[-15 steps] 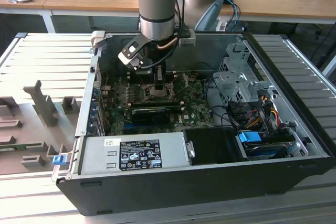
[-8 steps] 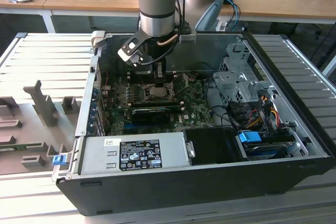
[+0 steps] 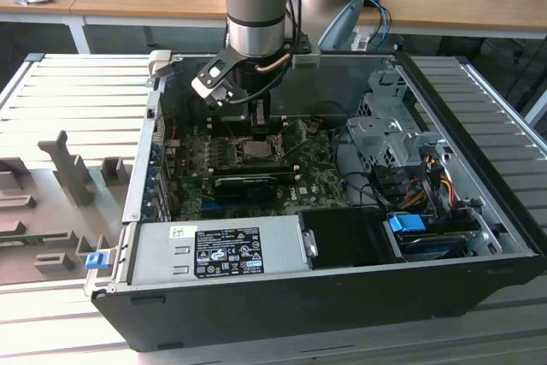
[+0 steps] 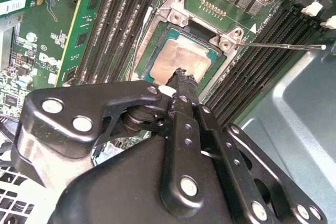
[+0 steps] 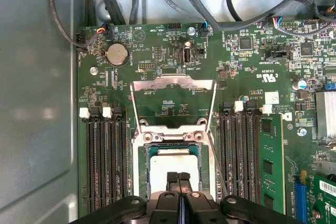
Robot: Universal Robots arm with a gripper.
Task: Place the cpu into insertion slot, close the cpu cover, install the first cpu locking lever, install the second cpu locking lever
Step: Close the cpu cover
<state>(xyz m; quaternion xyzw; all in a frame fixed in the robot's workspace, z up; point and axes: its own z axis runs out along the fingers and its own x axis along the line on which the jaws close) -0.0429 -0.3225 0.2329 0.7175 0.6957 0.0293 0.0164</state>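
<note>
The arm reached down into an open computer case that stood on a ribbed grey worktop. In the exterior view, the hand hung low over the green motherboard, near the case's back wall.

In both wrist views the hand was clenched, its two black fingertips pressed together with nothing seen between them. The tips sat over one edge of the cpu; whether they touched its face could not be told.

The cpu lay flat inside the insertion slot, its pale metal face up and the slot's silver rim around it.

The cpu cover was not closed. In the first wrist view it stood raised from the slot's far edge, and the board showed through its square window. In the exterior view it leaned up beside the hand.

In the second wrist view a thin silver locking lever stuck out sideways from a corner of the slot, over the black memory slots. More such slots flanked the insertion slot on both sides, and a round coin battery sat beyond the cover.
</note>
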